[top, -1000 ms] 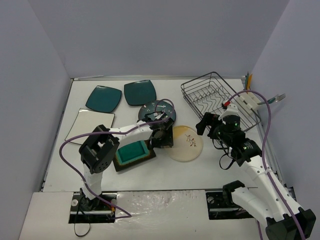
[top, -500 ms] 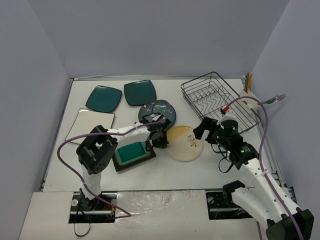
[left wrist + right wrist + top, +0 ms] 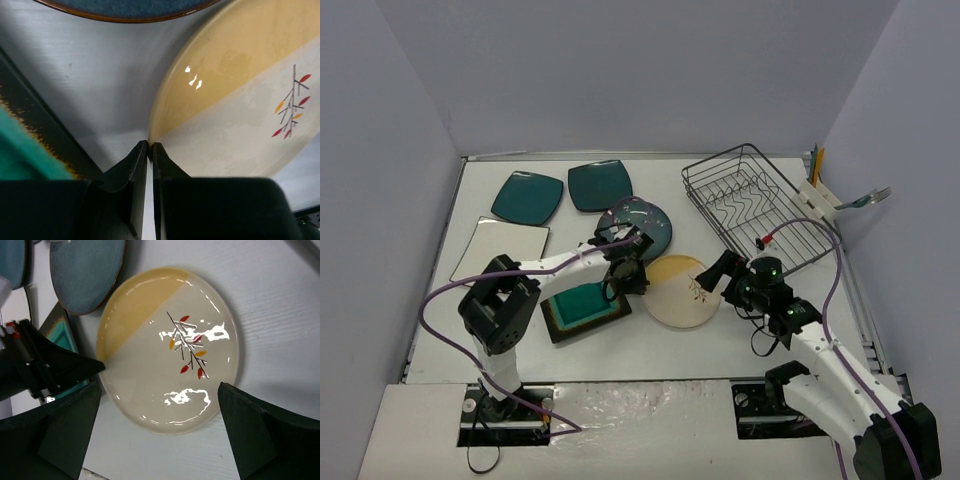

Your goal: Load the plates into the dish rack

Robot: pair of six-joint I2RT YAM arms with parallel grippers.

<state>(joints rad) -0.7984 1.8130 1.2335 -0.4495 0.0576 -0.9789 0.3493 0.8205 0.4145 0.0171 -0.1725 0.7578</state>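
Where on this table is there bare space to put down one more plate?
Bare table lies along the near edge, in front of the brown-rimmed plate and cream plate. A smaller patch lies between the far teal plate and the dish rack. The middle is crowded: left tool and right tool flank the cream plate, near the blue-grey plate.

White bench (image 3: 650, 350), two dark teal plates (image 3: 527, 197) far left, white square plate (image 3: 500, 250), brown-rimmed teal plate (image 3: 582, 305), blue-grey plate (image 3: 650, 222), cream-and-yellow plate (image 3: 678, 295), dish rack (image 3: 717, 160) far right.

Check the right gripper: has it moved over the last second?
Yes. The right gripper has come away from the dish rack, toward the near edge and left, and now hangs open above the cream-and-yellow plate.
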